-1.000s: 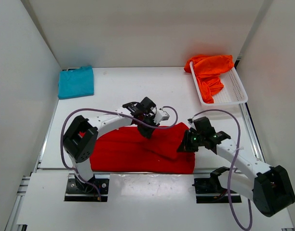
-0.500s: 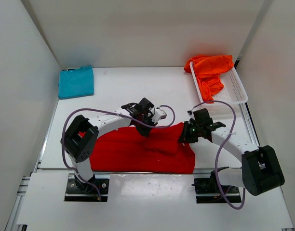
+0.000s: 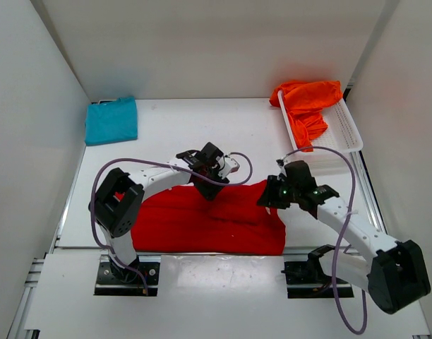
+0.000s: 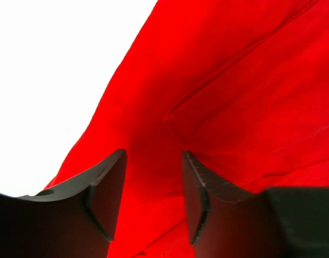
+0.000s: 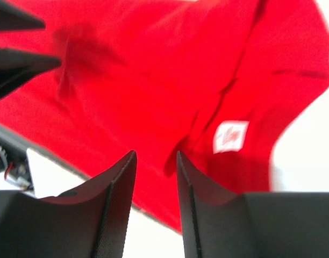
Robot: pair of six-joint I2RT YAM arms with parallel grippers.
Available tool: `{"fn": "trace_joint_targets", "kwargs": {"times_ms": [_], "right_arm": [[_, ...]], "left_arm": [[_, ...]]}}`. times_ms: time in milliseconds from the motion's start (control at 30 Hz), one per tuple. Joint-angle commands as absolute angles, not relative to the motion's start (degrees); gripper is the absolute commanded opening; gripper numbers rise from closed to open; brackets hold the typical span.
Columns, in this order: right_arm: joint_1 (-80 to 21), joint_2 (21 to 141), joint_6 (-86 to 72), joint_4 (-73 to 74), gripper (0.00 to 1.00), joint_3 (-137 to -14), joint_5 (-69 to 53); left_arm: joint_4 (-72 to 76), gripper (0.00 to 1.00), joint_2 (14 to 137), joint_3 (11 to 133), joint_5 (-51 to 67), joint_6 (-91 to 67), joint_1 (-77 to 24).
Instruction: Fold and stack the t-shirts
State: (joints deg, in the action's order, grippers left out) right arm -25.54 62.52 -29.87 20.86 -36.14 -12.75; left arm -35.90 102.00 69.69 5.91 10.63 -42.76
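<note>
The red t-shirt lies spread along the near edge of the table, its far edge folded over. My left gripper stands open just over that far edge, red cloth below and between its fingers. My right gripper hangs open over the shirt's right end; its wrist view shows the red cloth and a white label under the parted fingers. The teal-blue t-shirt lies folded at the far left. The orange t-shirt is bunched in the basket.
The white mesh basket stands at the far right with the orange cloth hanging over its rim. White walls close in the table on the left, back and right. The left arm's cable loops over the red shirt.
Both grippers were shut on the red shirt's edge and now stand open, the cloth let go. The right gripper carried its corner up toward the far edge; the fold has settled flatter.
</note>
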Motion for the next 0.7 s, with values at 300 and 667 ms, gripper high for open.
{"fn": "trace_joint_targets", "kwargs": {"times_ms": [300,667], "right_arm": [[-30.68,59.94,-38.93,16.09,0.56,-27.86,-13.53],[-31.38,65.83,-37.88,11.25,0.35,-27.77,-15.81]], "left_arm": [[-38.76,0.59,98.17,69.7,9.31,11.08,-43.59],[-37.35,0.6,100.19,66.62,8.26,10.9,-44.38]]}}
